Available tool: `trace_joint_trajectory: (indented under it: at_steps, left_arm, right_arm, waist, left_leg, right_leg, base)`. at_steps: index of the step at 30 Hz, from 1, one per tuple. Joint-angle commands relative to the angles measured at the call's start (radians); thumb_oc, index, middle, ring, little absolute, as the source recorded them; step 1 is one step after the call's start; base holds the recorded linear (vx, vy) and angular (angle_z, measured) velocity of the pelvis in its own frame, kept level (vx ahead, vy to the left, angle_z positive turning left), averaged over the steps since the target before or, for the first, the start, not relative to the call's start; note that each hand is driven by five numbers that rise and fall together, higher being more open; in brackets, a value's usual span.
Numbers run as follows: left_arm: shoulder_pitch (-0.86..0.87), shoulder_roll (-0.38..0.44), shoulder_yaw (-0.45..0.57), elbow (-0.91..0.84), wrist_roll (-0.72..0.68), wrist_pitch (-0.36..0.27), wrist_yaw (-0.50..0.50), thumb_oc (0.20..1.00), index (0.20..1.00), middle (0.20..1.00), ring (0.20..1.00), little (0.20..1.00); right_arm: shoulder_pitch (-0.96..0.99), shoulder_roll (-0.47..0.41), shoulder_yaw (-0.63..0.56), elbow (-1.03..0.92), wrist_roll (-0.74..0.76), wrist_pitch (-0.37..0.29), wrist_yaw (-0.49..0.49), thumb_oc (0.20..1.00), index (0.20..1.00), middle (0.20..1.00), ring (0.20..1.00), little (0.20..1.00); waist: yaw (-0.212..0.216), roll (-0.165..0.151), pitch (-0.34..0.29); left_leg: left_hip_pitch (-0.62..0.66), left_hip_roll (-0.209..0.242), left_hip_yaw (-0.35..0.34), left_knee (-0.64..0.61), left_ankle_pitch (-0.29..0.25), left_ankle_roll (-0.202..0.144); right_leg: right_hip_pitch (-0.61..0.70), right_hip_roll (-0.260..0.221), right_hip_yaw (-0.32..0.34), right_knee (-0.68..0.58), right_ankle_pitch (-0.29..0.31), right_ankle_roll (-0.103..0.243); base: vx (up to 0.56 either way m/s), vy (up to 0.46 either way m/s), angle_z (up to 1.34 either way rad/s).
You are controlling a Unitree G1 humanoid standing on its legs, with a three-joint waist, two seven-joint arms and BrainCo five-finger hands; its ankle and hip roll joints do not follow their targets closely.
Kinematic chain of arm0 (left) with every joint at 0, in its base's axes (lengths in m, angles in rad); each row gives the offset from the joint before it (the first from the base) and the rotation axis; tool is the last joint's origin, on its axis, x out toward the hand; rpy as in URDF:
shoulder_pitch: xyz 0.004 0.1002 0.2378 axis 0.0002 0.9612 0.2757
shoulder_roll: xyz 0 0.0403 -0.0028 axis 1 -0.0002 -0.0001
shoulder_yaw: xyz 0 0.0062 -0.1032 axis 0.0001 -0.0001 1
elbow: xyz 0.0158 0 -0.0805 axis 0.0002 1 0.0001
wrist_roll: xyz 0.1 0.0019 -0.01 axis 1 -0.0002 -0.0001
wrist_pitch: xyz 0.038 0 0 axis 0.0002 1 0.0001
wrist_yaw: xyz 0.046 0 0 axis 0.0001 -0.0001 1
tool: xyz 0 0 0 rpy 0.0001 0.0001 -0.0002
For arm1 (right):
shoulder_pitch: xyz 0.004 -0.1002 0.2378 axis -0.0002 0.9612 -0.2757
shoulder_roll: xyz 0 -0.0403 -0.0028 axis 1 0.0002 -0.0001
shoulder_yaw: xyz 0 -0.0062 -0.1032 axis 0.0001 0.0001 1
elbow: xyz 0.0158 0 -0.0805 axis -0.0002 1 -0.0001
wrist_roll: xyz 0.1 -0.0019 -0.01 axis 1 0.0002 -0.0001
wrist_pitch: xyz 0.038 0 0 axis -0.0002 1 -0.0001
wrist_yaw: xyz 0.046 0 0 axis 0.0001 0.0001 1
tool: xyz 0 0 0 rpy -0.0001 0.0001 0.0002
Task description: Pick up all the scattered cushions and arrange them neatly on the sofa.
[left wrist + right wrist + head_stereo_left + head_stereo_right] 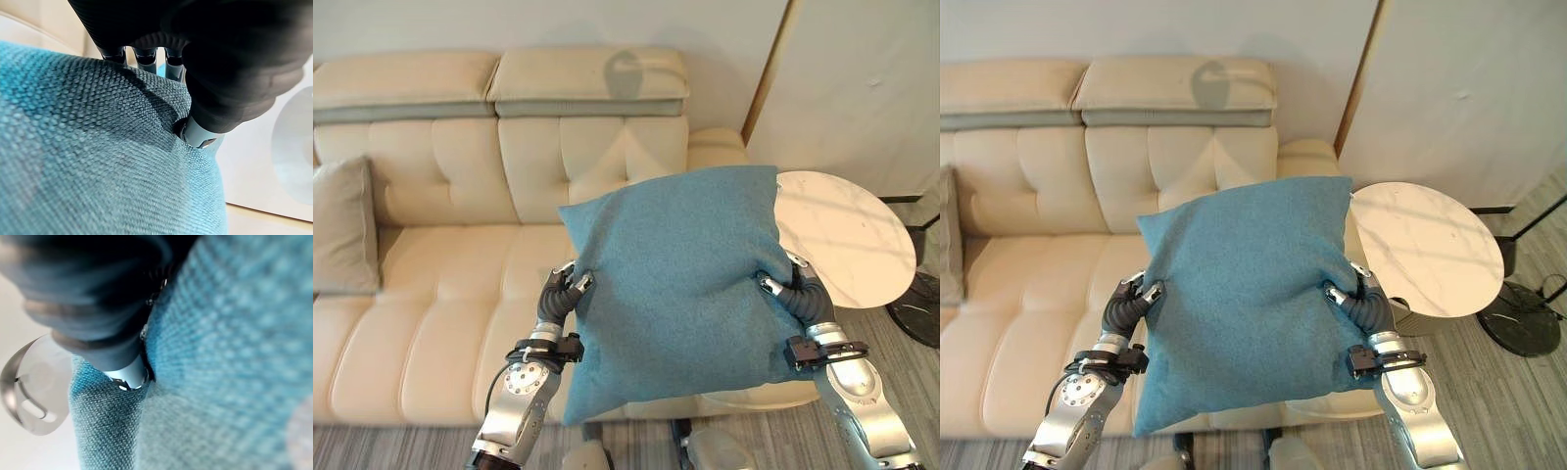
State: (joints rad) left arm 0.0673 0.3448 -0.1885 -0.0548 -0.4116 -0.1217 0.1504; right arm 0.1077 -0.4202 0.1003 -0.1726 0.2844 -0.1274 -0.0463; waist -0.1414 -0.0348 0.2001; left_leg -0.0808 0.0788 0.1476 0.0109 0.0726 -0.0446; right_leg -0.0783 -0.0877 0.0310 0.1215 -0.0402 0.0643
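Note:
A large teal cushion (680, 284) hangs in the air before the cream sofa (440, 284), held between both hands. My left hand (563, 294) grips its left edge, thumb on the front and fingers behind. My right hand (796, 291) pinches the right edge the same way. In the left wrist view the thumb (198, 133) presses into the teal cushion (88, 161); the right wrist view shows my right hand (124, 369) dug into the teal cushion (220, 357). A beige cushion (342, 227) leans at the sofa's left end.
A round white marble side table (847, 235) stands just right of the sofa, close to my right hand. A dark lamp base (920, 308) sits on the grey floor at the far right. The sofa seat to the left of the teal cushion is bare.

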Motion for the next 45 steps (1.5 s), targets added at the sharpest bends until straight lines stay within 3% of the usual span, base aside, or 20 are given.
trace_joint_trajectory:
  at_steps: [1,6,14,16,18,21,23,29,30,31,32,37,45]
  left_arm:
    - [-0.060,0.026,0.017,-0.091,0.053,-0.093,-0.032,0.200,0.200,0.200,0.200,0.200]
    - [-0.127,0.080,0.061,-0.028,0.076,-0.126,0.040,0.200,0.200,0.200,0.200,0.200]
    - [-0.381,0.121,0.040,0.084,0.095,-0.207,0.187,0.200,0.200,0.200,0.200,0.200]
    - [-0.495,0.145,0.020,0.148,0.105,-0.230,0.243,0.200,0.200,0.200,0.200,0.200]
    - [-0.751,0.178,-0.035,0.290,0.103,-0.267,0.342,0.200,0.200,0.200,0.200,0.200]
    - [-0.923,0.193,-0.078,0.393,0.092,-0.283,0.369,0.200,0.200,0.200,0.200,0.200]
    - [-1.172,0.242,-0.147,0.555,0.087,-0.293,0.398,0.200,0.200,0.200,0.200,0.200]
    - [-1.496,0.326,-0.274,0.822,0.085,-0.255,0.406,0.200,0.200,0.200,0.200,0.200]
    - [-1.604,0.339,-0.337,0.938,0.081,-0.226,0.385,0.200,0.200,0.200,0.200,0.200]
    - [-1.652,0.343,-0.364,0.996,0.073,-0.210,0.376,0.473,0.473,0.473,0.473,0.473]
    - [-1.685,0.354,-0.385,1.053,0.066,-0.195,0.362,1.000,1.000,1.000,1.000,1.000]
    - [-1.731,0.377,-0.431,1.141,0.057,-0.160,0.313,1.000,1.000,1.000,1.000,1.000]
    - [-1.570,0.468,-0.410,1.261,0.111,-0.077,0.242,1.000,1.000,1.000,1.000,1.000]
  right_arm:
    - [-0.154,0.041,0.057,-0.044,-0.025,-0.077,0.019,0.200,0.200,0.200,0.200,0.200]
    - [-0.342,0.095,0.158,0.028,-0.070,-0.092,-0.021,0.200,0.200,0.200,0.200,0.200]
    - [-0.679,0.138,0.229,0.131,-0.125,-0.118,-0.161,0.200,0.200,0.200,0.200,0.200]
    - [-0.806,0.148,0.244,0.197,-0.144,-0.130,-0.211,0.200,0.200,0.200,0.200,0.200]
    - [-1.043,0.165,0.263,0.349,-0.163,-0.142,-0.309,0.200,0.200,0.200,0.200,0.200]
    - [-1.186,0.161,0.262,0.442,-0.168,-0.151,-0.356,0.200,0.200,0.200,0.200,0.200]
    - [-1.394,0.130,0.290,0.566,-0.214,-0.151,-0.436,0.200,0.200,0.200,0.200,0.200]
    - [-1.627,0.081,0.362,0.755,-0.219,-0.141,-0.519,0.200,0.200,0.200,0.200,0.200]
    - [-1.696,0.048,0.399,0.850,-0.193,-0.129,-0.524,0.297,0.297,0.297,0.297,0.297]
    - [-1.717,0.038,0.413,0.894,-0.159,-0.133,-0.517,0.774,0.774,0.774,0.774,0.774]
    - [-1.737,0.018,0.433,0.946,-0.133,-0.128,-0.508,1.000,1.000,1.000,1.000,1.000]
    - [-1.743,-0.051,0.479,1.049,-0.062,-0.099,-0.458,1.000,1.000,1.000,1.000,1.000]
    - [-1.569,-0.099,0.482,1.070,0.012,-0.064,-0.356,1.000,1.000,1.000,1.000,1.000]
  waist:
    - [0.046,-0.005,-0.022]
    - [0.110,-0.012,0.019]
    - [0.152,0.022,0.075]
    - [0.162,0.036,0.080]
    - [0.180,0.055,0.093]
    - [0.191,0.063,0.095]
    - [0.202,0.072,0.110]
    - [0.212,0.073,0.125]
    - [0.211,0.073,0.130]
    - [0.213,0.074,0.136]
    - [0.215,0.074,0.142]
    - [0.222,0.073,0.153]
    - [0.202,0.060,0.204]
  left_leg:
    - [0.027,-0.003,0.012,0.069,-0.145,-0.017]
    - [-0.003,-0.025,0.096,0.062,-0.154,0.006]
    - [-0.186,-0.047,0.071,0.076,-0.113,-0.002]
    - [-0.226,-0.049,0.062,0.070,-0.098,-0.007]
    - [-0.280,-0.048,0.044,0.039,-0.054,-0.021]
    - [-0.303,-0.050,0.029,0.008,-0.031,-0.027]
    - [-0.337,-0.053,0.006,-0.025,0.000,-0.038]
    - [-0.387,-0.058,-0.025,-0.069,0.037,-0.045]
    - [-0.411,-0.058,-0.032,-0.078,0.050,-0.048]
    - [-0.423,-0.060,-0.037,-0.082,0.058,-0.049]
    - [-0.435,-0.060,-0.043,-0.085,0.063,-0.049]
    - [-0.470,-0.059,-0.056,-0.092,0.077,-0.054]
    - [-0.522,-0.051,-0.057,-0.098,0.105,-0.069]
  right_leg:
    - [-0.018,-0.045,-0.004,-0.032,0.013,0.068]
    - [-0.112,-0.082,-0.059,-0.024,0.072,0.102]
    - [-0.255,-0.125,-0.090,-0.051,0.121,0.093]
    - [-0.294,-0.125,-0.097,-0.049,0.125,0.092]
    - [-0.348,-0.122,-0.112,-0.053,0.136,0.096]
    - [-0.376,-0.121,-0.119,-0.055,0.137,0.099]
    - [-0.414,-0.120,-0.128,-0.055,0.140,0.108]
    - [-0.475,-0.116,-0.131,-0.061,0.151,0.123]
    - [-0.497,-0.116,-0.132,-0.064,0.158,0.128]
    - [-0.508,-0.115,-0.132,-0.064,0.160,0.129]
    - [-0.519,-0.112,-0.131,-0.064,0.162,0.129]
    - [-0.543,-0.111,-0.140,-0.075,0.170,0.132]
    - [-0.582,-0.103,-0.150,-0.082,0.181,0.129]
  base:
    - [-0.02,0.112,-0.40]
    - [-0.10,0.082,-0.58]
    - [-0.13,-0.006,0.04]
    - [-0.04,-0.022,0.14]
    - [-0.05,-0.029,0.11]
    - [-0.01,-0.024,0.15]
    - [0.00,-0.029,0.21]
    - [0.00,-0.013,0.10]
    - [0.00,0.000,0.00]
    - [0.00,-0.026,0.05]
    - [-0.01,-0.005,0.10]
    - [-0.01,-0.031,0.06]
    - [-0.04,-0.008,0.05]
